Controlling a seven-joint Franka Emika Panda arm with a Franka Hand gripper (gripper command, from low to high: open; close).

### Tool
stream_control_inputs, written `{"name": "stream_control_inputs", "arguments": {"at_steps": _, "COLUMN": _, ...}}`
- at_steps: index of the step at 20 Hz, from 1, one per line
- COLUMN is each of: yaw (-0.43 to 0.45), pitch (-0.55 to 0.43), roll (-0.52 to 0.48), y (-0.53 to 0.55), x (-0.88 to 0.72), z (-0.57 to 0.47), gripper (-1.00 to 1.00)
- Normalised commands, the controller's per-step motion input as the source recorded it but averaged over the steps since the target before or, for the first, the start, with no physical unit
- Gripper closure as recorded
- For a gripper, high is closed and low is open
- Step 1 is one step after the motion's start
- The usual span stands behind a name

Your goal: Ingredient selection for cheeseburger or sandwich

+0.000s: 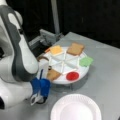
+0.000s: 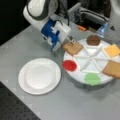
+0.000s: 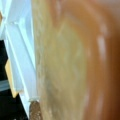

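Gripper [image 2: 70, 40] down on bread square [image 2: 73, 48] at divided tray [image 2: 75, 75], jaws open, wrist view filled by bread [image 3: 72, 60], paper plate [image 2: 39, 75] bare, patty [image 2: 93, 40] plain in a front view only.

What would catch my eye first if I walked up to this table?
Probably the white divided tray of bright toy food: a red disc, a green square, a yellow cheese square and a dark patty. The arm's gripper is down on a bread square at the tray's edge. A paper plate lies beside the tray with nothing on it.

Matt grey table [image 2: 30, 45], paper plate [image 2: 39, 75]
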Motion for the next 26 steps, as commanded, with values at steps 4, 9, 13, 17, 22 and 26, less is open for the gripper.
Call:
{"name": "stream_control_inputs", "arguments": {"at_steps": 4, "yaw": -0.054, "pitch": -0.121, "roll": 0.105, "y": 0.07, "x": -0.08, "z": 0.09, "gripper": -1.0}}
{"name": "stream_control_inputs", "arguments": {"at_steps": 9, "yaw": -0.049, "pitch": -0.115, "roll": 0.104, "y": 0.06, "x": -0.09, "z": 0.09, "gripper": -1.0}}
{"name": "stream_control_inputs", "arguments": {"at_steps": 13, "yaw": -0.059, "pitch": -0.108, "roll": 0.095, "y": 0.09, "x": -0.1, "z": 0.08, "gripper": 1.0}}
{"name": "stream_control_inputs", "arguments": {"at_steps": 17, "yaw": -0.06, "pitch": -0.112, "roll": 0.075, "y": 0.13, "x": -0.08, "z": 0.06, "gripper": 1.0}}
{"name": "stream_control_inputs", "arguments": {"at_steps": 22, "yaw": -0.065, "pitch": -0.12, "roll": 0.072, "y": 0.12, "x": -0.07, "z": 0.05, "gripper": 1.0}}
{"name": "stream_control_inputs", "arguments": {"at_steps": 26, "yaw": -0.068, "pitch": -0.115, "roll": 0.074, "y": 0.12, "x": -0.08, "z": 0.07, "gripper": 1.0}}
